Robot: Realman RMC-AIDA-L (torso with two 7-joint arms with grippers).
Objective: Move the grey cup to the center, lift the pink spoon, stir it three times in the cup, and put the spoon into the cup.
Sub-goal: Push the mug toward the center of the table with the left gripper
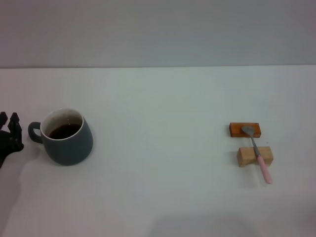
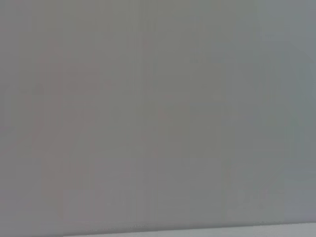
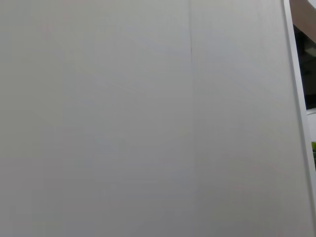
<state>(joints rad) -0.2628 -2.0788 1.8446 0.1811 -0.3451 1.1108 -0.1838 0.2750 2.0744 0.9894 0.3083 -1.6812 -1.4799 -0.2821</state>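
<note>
The grey cup (image 1: 65, 138) stands on the white table at the left in the head view, dark liquid inside, its loop handle pointing left. My left gripper (image 1: 10, 129) is at the left edge, just left of the handle and apart from it. The pink spoon (image 1: 258, 154) lies at the right, its metal bowl on an orange-brown block (image 1: 244, 130), its stem across a tan block (image 1: 254, 156), pink handle toward me. The right gripper is out of view. Both wrist views show mostly a blank wall.
The white tabletop (image 1: 158, 163) stretches between cup and spoon. A grey wall rises behind the table's far edge. The right wrist view shows a wall corner and a dark opening (image 3: 306, 59).
</note>
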